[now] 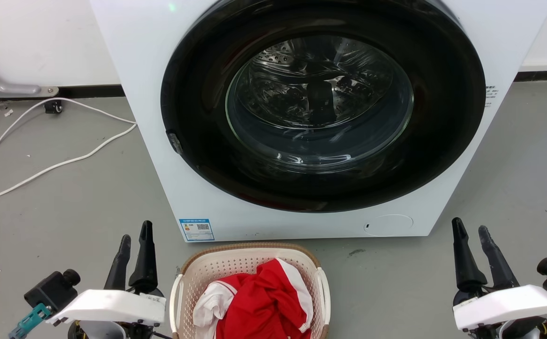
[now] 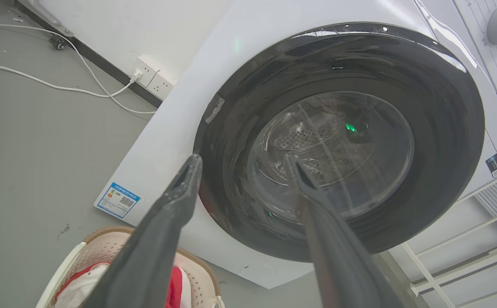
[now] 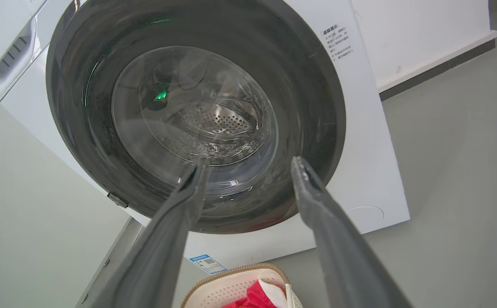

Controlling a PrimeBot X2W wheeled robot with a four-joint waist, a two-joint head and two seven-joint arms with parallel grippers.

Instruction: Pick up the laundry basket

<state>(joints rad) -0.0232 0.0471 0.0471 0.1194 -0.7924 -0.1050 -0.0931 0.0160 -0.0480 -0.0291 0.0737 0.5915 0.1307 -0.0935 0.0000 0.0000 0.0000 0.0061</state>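
Basket (image 1: 236, 266) sits near, centre-left: left claw (image 1: 136, 231), parted and empty, just beside it; right claw (image 1: 470, 226), parted too, well apart.

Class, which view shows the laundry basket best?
The head view: the basket sits almost whole at bottom centre, both handles and red clothes visible. The left wrist view catches one end behind a finger; the right wrist view, its far rim.
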